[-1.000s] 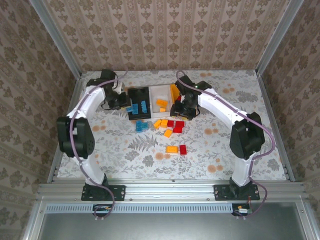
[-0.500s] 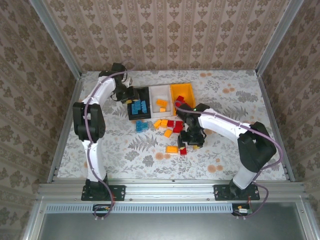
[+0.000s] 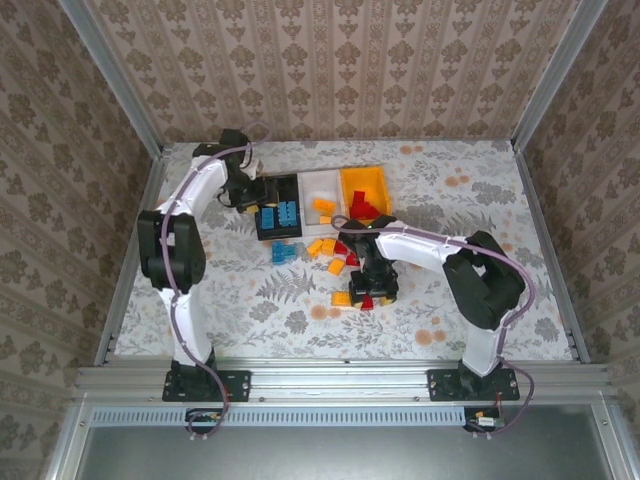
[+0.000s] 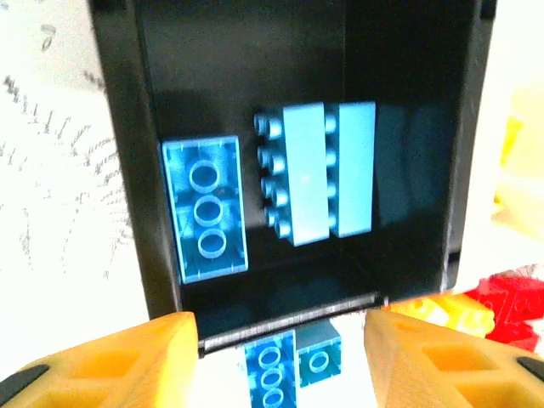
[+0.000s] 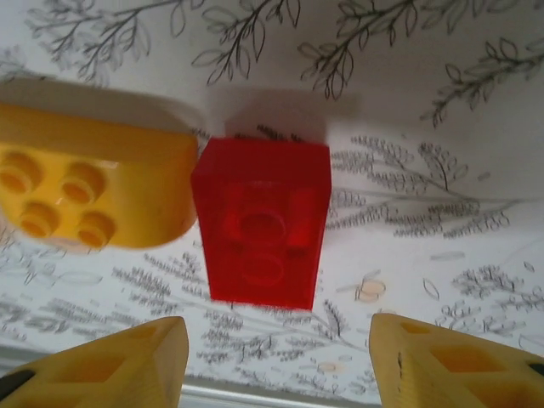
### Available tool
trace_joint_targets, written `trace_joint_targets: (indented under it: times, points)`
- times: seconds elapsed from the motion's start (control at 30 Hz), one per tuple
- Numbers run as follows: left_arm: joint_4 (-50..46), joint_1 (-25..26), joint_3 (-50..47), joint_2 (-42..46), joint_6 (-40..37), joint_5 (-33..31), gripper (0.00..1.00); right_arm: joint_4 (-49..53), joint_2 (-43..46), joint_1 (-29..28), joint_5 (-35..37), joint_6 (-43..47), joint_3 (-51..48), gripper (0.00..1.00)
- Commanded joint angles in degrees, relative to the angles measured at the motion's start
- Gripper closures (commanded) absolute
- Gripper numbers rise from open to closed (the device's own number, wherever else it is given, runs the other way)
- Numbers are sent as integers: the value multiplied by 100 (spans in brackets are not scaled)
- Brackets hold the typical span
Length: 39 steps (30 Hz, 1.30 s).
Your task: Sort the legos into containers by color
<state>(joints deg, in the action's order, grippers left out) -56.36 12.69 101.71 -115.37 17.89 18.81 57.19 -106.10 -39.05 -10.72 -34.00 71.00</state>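
The three joined containers stand at the back: black bin [image 3: 278, 190], white bin [image 3: 322, 182] and orange-yellow bin [image 3: 365, 180]. Blue legos [image 4: 310, 174] lie in the black bin, orange ones [image 3: 322, 207] in the white, red ones [image 3: 362, 207] in the orange-yellow. My left gripper [image 3: 252, 193] [image 4: 279, 340] hangs open over the black bin's near wall, holding nothing. My right gripper [image 3: 370, 285] [image 5: 276, 365] stands open just above the table. A red lego [image 5: 262, 223] lies slightly ahead of its fingertips, beside an orange lego [image 5: 93, 191].
Loose legos lie on the floral tablecloth in front of the bins: two blue [image 3: 284, 251] [image 4: 289, 365], several orange [image 3: 322, 246] and red [image 3: 352, 255]. Metal frame posts and patterned walls close the table on three sides.
My right gripper left the orange-yellow bin, where red legos now lie, and came down to the loose red lego near the front. My left arm shifted slightly at the black bin.
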Motion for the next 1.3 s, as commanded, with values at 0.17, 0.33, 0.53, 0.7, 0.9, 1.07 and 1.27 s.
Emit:
trace_joint_targets:
  times: [0.17,0.33,0.53,0.7,0.9,1.07,1.27]
  points:
    - [-95,14,-1020,1344,-129,-114,43,-168,-299,131,299,96,205,51]
    - [-103,7,-1483,1811,-104,-117,42,-179,-266,225,307,137,218,66]
    - [-156,14,-1813,2255,-76,-101,41,157,48,341,366,233,454,72]
    - [-132,74,-2137,2542,-35,-85,39,570,341,795,318,395,1186,72]
    - [29,275,-2616,2877,252,-1,37,870,-171,1530,32,562,2814,71]
    - [112,541,-3052,3183,474,111,35,1211,-1329,1900,9,667,4682,70]
    - [17,586,-3679,3843,736,63,32,1756,-3046,2089,-111,627,7164,71]
